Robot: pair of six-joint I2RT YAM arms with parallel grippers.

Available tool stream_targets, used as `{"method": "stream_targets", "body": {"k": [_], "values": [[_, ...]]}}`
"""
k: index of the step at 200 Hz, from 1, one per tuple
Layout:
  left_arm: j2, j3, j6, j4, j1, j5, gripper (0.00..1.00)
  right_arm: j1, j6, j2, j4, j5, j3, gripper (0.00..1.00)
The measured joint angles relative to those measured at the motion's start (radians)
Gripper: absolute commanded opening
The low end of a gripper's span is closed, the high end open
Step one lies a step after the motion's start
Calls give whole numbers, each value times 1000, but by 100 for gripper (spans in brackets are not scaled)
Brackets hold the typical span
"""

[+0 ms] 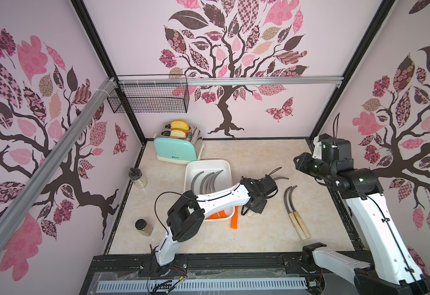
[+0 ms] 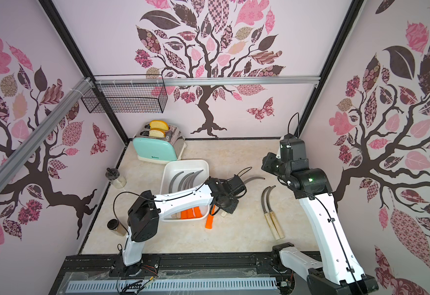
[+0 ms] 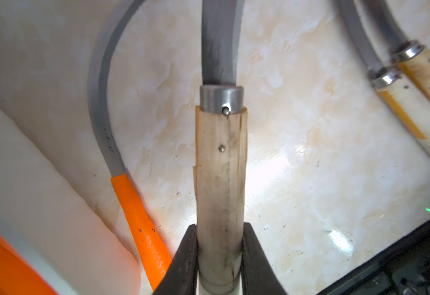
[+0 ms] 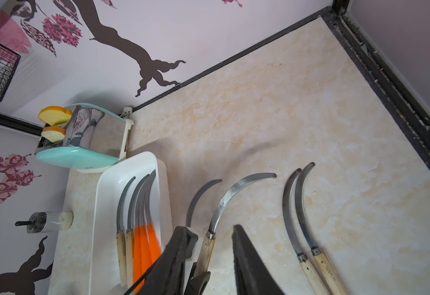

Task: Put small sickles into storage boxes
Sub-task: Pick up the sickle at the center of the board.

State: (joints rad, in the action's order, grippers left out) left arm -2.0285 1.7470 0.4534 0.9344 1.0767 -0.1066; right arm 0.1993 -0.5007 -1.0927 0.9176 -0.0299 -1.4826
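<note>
My left gripper (image 3: 220, 227) is shut on the pale wooden handle of a small sickle (image 3: 221, 163), near its butt end. Its grey blade (image 1: 281, 178) points to the back right, low over the table just right of the white storage box (image 1: 208, 163). Several sickles (image 4: 137, 229) lie in that box, some with orange handles and some with wooden ones. An orange-handled sickle (image 1: 234, 219) lies on the table against the box's right side. Two wooden-handled sickles (image 1: 296, 219) lie side by side further right. My right gripper (image 1: 298, 163) hangs raised at the back right, open and empty.
A mint toaster (image 1: 175, 150) with two bread slices stands behind the box. Two jars stand at the left, one further back (image 1: 138, 177) and one nearer the front (image 1: 143, 227). A black wire basket (image 1: 150, 98) hangs on the back wall. Black frame rails border the table.
</note>
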Motion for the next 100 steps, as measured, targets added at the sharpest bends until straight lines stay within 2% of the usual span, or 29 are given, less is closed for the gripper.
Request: {"method": "stream_targets", "body": {"k": [53, 100], "values": [[96, 45, -43, -2, -61, -36, 0, 0, -12, 3, 2, -20, -37, 35], [211, -32, -66, -24, -216, -38, 0, 0, -16, 13, 10, -31, -43, 35]]}}
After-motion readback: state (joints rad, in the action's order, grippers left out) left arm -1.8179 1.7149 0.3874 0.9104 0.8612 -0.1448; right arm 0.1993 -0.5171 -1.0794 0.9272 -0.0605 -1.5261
